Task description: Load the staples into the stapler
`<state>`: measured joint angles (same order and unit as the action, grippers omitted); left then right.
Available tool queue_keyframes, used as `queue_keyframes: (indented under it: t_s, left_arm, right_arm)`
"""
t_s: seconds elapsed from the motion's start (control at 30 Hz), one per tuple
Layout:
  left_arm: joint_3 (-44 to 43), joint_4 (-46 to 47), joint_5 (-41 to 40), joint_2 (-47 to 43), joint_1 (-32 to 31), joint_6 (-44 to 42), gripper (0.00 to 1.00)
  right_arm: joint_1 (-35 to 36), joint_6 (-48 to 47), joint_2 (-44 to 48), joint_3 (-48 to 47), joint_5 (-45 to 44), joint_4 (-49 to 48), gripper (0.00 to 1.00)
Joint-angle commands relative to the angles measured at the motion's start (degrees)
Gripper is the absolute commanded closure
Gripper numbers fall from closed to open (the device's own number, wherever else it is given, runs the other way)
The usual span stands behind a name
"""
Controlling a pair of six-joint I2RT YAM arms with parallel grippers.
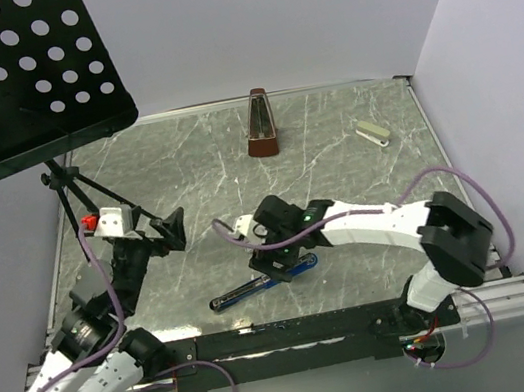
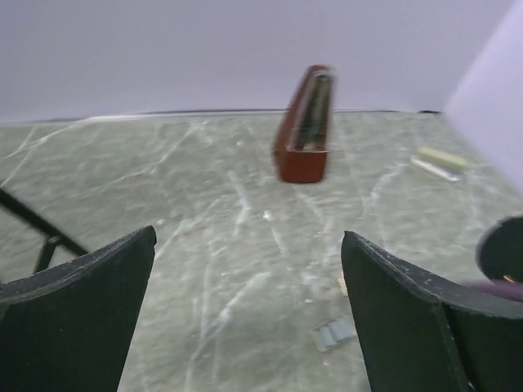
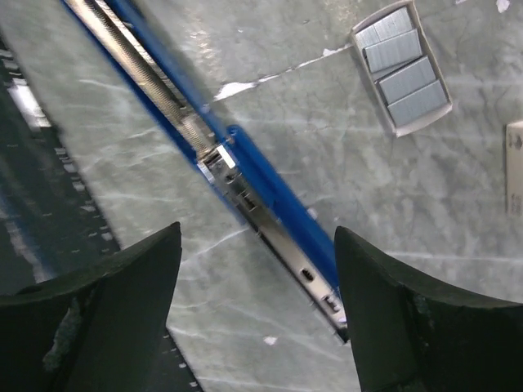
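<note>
Premises: a robotics laboratory test cell, not a home or office. Evidence: plain pale walls (image 1: 310, 5) close off the back and right of a marble-patterned worktop (image 1: 361, 179). A metal rail (image 1: 508, 293) along its near edge carries two robot arms (image 1: 368, 223) trailing purple cables (image 1: 437, 169). Unrelated props are laid out: music stand (image 1: 8, 78), metronome (image 1: 261, 125), opened blue stapler (image 1: 239, 293).

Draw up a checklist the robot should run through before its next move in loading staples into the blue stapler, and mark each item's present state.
1. Blue stapler lying opened out: ok.
2. Staples box open, grey strips showing: ok.
3. Right gripper open and empty above the stapler: ok.
4. Left gripper open and empty: ok.
5. A staple strip held in either gripper: not ok.
6. Magazine channel free of old staples: cannot tell.
</note>
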<state>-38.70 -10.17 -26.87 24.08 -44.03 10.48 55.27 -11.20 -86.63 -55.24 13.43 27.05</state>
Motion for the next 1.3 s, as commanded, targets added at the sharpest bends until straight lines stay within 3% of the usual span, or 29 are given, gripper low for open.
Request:
queue_keyframes:
  t_s: [0.0,0.1,0.23,0.47,0.5,0.7,0.87,0.97,1.27]
  left_arm:
    - [4.6,5.2,6.3,-1.0,11.5,0.6,0.0]
    - [4.5,6.2,12.7,-0.6,17.7,2.3,0.01]
    - [4.0,5.6,15.5,0.5,23.2,2.8,0.01]
    - [4.5,6.0,12.8,-1.8,23.7,2.4,0.01]
    - [4.5,5.9,12.7,-2.4,23.6,2.6,0.01]
    - [4.8,6.0,12.5,-4.3,23.6,2.8,0.01]
    - [4.9,6.0,13.2,-5.1,23.6,3.1,0.01]
    - [4.9,6.0,12.9,-5.8,23.6,3.1,0.01]
    - [5.0,6.0,12.4,-6.7,23.6,3.4,0.01]
  right_arm:
    - [2.2,-4.2,-5.3,-5.0,-5.1,4.2,0.22]
    - [3.3,-5.6,-8.2,-6.5,-5.1,5.2,0.28]
    - [4.2,-6.9,-11.4,-9.3,-5.9,7.0,0.43]
    - [5.6,-5.2,-13.5,-12.0,-3.7,5.4,0.68]
    - [5.6,-3.3,-13.7,-12.4,-3.4,4.5,0.77]
    - [8.0,8.2,-18.0,-18.3,-7.0,1.4,1.0]
    - [8.5,26.5,-23.2,-26.5,-17.3,3.8,1.0]
    - [8.6,35.8,-24.8,-28.7,-18.6,3.7,1.0]
    - [8.9,46.0,-28.4,-32.8,-26.1,6.6,1.0]
